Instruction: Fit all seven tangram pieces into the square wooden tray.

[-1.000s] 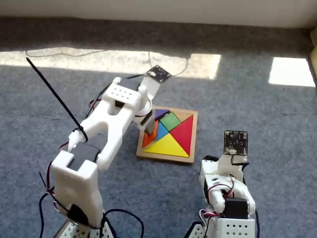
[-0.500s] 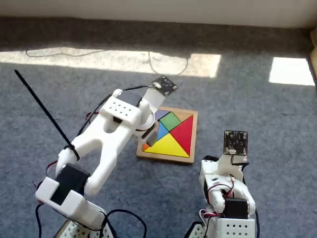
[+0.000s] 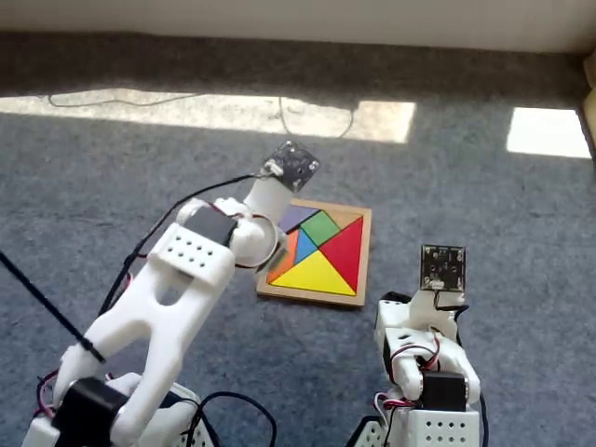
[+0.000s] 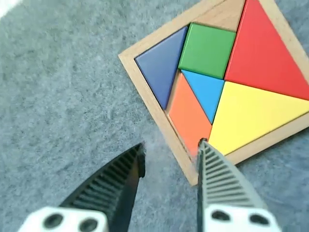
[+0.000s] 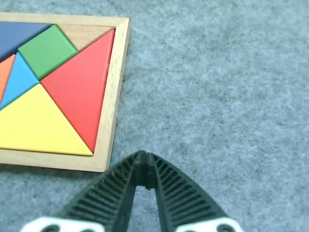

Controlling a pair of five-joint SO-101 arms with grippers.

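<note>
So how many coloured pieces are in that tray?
6: purple and green at the far edge, red on the right, yellow at the near edge, blue in the middle, orange on the left. One bare gap beside green. None seem hidden.

Wooden tray (image 4: 153,114), fuzzy grey carpet (image 5: 217,87)

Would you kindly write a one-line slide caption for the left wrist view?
Open left gripper at the edge of the wooden tray, six coloured pieces seated and one triangular gap bare.
</note>
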